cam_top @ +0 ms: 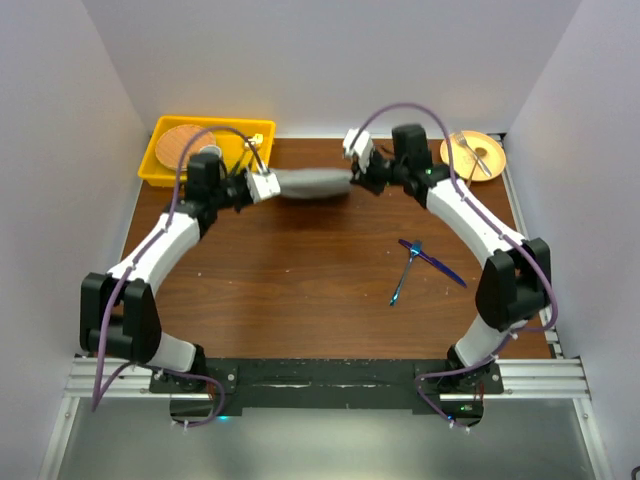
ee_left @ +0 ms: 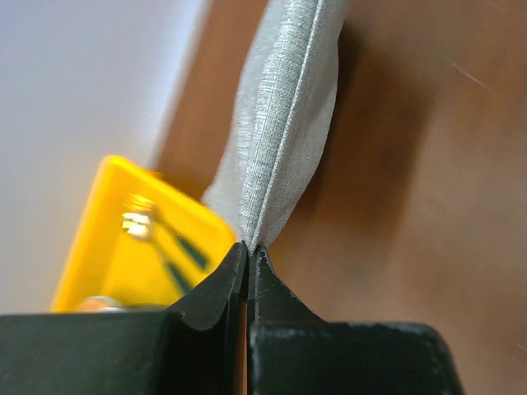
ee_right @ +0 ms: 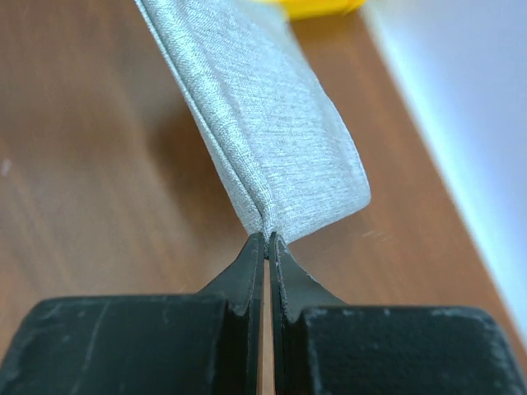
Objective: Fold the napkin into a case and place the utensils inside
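Napkin (cam_top: 312,184) first: it's strung between my two arms at the far side of the table (cam_top: 300,310). It is a narrow grey band running left to right, with a shadow on the wood under it. It hangs clear of the surface. Up close, the cloth is doubled lengthwise. The layers come together in a crease at each end, the weave is fine, and there is no pattern.

The left gripper (ee_left: 249,247) is clamped tight on the left end, its black jaws meeting with only cloth between the tips. It's the same on the other side: the right gripper (ee_right: 268,237) pinches the right end, jaws pressed together on the folded edge.

Moving outward, the blue utensils (cam_top: 420,266) lie loose on the wood nearer to me, right of centre and well apart from the cloth. The two are crossed over one another; from this height I can't tell knife from fork.

At the far left corner is the yellow tray (cam_top: 160,160), just beside my left wrist. It holds a brown disc (cam_top: 183,143) and some dark-handled cutlery (ee_left: 160,239), blurred in the wrist view. At the far right corner a round plate (cam_top: 494,160) has a silver fork (cam_top: 472,155) lying across it.
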